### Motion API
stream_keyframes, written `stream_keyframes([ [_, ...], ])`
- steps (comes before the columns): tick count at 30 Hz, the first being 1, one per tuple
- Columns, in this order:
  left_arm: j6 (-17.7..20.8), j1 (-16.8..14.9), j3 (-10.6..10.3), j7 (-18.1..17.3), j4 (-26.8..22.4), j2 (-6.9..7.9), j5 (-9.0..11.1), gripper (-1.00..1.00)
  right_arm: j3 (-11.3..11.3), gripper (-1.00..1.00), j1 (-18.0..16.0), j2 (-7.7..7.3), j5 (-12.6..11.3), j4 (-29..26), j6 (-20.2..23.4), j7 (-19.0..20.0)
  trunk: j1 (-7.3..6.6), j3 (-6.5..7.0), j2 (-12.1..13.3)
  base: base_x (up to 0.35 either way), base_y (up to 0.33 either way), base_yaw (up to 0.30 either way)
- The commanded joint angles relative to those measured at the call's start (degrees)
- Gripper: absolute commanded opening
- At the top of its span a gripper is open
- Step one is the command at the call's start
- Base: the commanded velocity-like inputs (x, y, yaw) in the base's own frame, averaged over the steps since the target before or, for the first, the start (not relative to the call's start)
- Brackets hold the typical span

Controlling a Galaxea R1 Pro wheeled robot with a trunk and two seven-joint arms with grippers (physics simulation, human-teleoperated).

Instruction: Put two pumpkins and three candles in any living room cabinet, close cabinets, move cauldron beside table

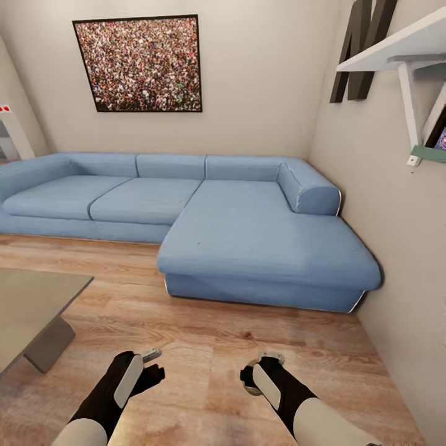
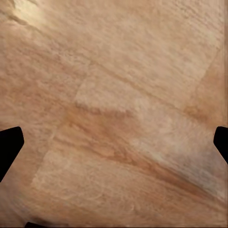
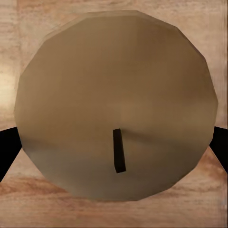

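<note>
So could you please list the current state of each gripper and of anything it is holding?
left gripper: open, empty, over the wooden floor.
right gripper: shut on a candle, fingers at its two sides.
candle: held in the right gripper, top face and dark wick toward the wrist camera, above the floor.

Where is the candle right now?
The candle sits between the fingers of the right gripper, held low over the wooden floor in front of the blue sofa; the right wrist view looks down on its wick.
</note>
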Motion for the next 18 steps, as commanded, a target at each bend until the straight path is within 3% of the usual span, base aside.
stream_keyframes([
  [1, 0.0, 0.0, 0.0, 0.01, 0.0, -0.04, 0.0, 1.0, 0.08, -1.0, 0.0, -0.02, 0.2, 0.0, -0.07, -0.06, 0.0, 0.0, 0.0, -0.213, -0.22, 0.0],
  [18, -0.01, 0.0, 0.0, -0.02, 0.0, 0.01, -0.03, 1.0, 0.0, -1.0, 0.0, 0.02, -0.04, 0.0, 0.33, -0.03, 0.0, 0.0, 0.0, -0.263, -0.159, 0.0],
])
